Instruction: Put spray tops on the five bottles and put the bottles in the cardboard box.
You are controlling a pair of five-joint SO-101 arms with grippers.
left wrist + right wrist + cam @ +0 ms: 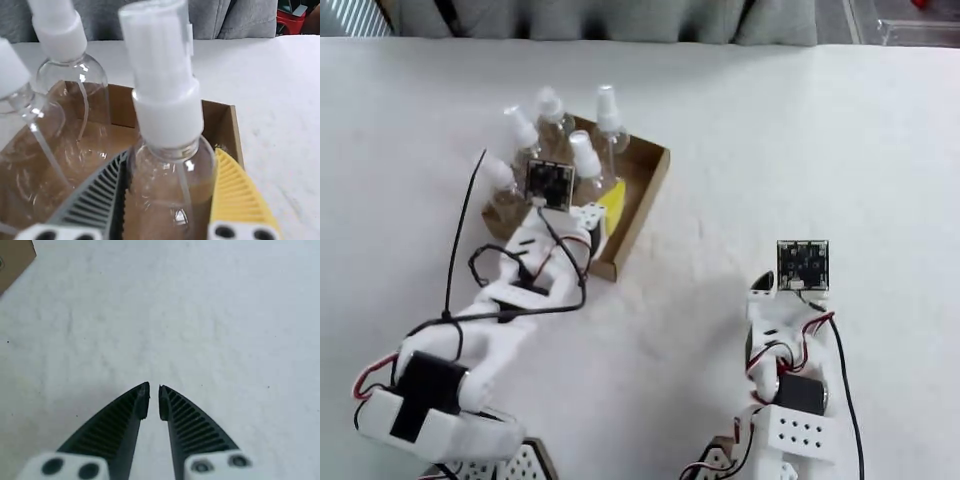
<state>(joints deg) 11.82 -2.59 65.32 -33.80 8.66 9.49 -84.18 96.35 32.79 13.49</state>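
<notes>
Across the white table [770,120], the box [645,185] lies toward the far left, with the left arm stretched over its near side. The right arm rests well apart on bare surface, probably to keep clear. Five bottles [608,135] stand clustered in the box, each with a spray top [608,100] on, so capping looks done and only the last placing seems to remain. The left gripper [170,155] is clamped on one bottle [170,200], its grey finger [95,200] and yellow finger [237,195] pressing the shoulder below the top [165,85]. That low grip likely keeps the bottle upright while it is set among the others. The right gripper [153,400] has its jaws nearly together on nothing, above bare table. From above, the left wrist's camera board covers the middle of the cluster. The held bottle's base is cut off, so I cannot tell whether it rests on the box floor.
</notes>
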